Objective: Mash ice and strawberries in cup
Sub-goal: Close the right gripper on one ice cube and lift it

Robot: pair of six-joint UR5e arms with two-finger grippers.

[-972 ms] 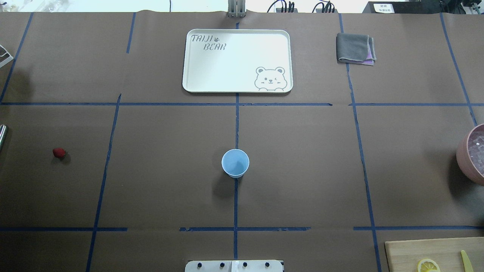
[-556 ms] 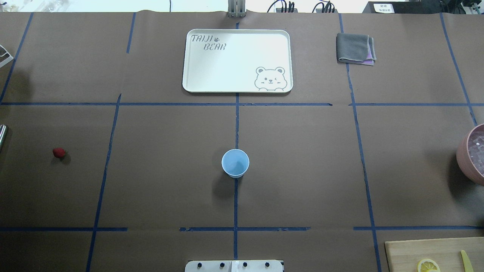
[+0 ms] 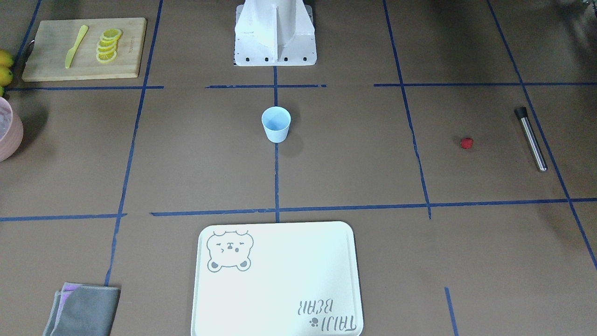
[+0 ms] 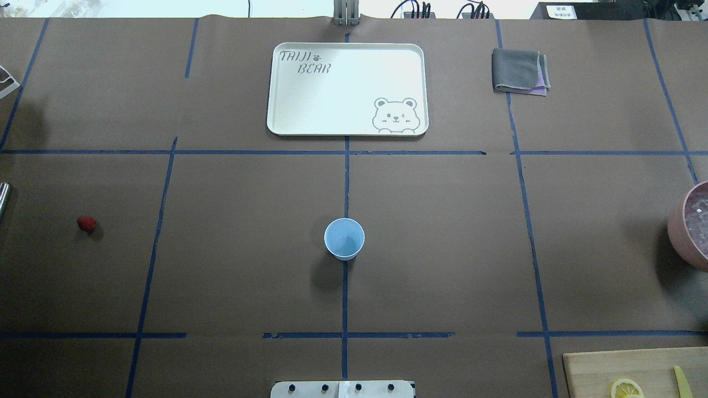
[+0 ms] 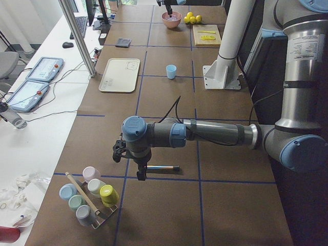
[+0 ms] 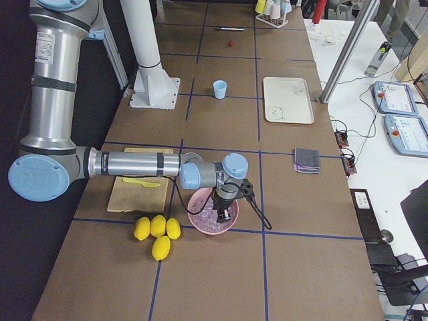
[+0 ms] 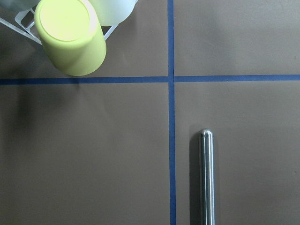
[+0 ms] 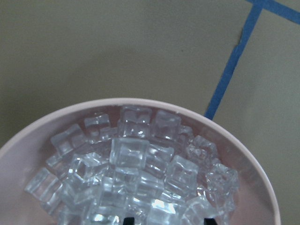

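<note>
Cup (image 3: 276, 123) | front: upright mid-worktop, looks empty, light, tippy; strawberry (image 3: 466, 143) well apart, soft, pinch sides gently | left wrist: steel rod (image 7: 206, 178) below | right wrist: ice (image 8: 140, 173) heaped in pink bowl (image 8: 23, 154), slippery | left jaws: cannot tell how open, right jaws: about half open.

Seen from overhead, the tabletop (image 4: 249, 221) carries a bear-printed white tray (image 4: 347, 88) at twelve o'clock, a folded grey cloth (image 4: 520, 71) at one, a pink bowl (image 4: 676, 232) at three, and a wooden cutting board (image 4: 608, 367) with a lemon slice (image 4: 626, 389) at five.
</note>
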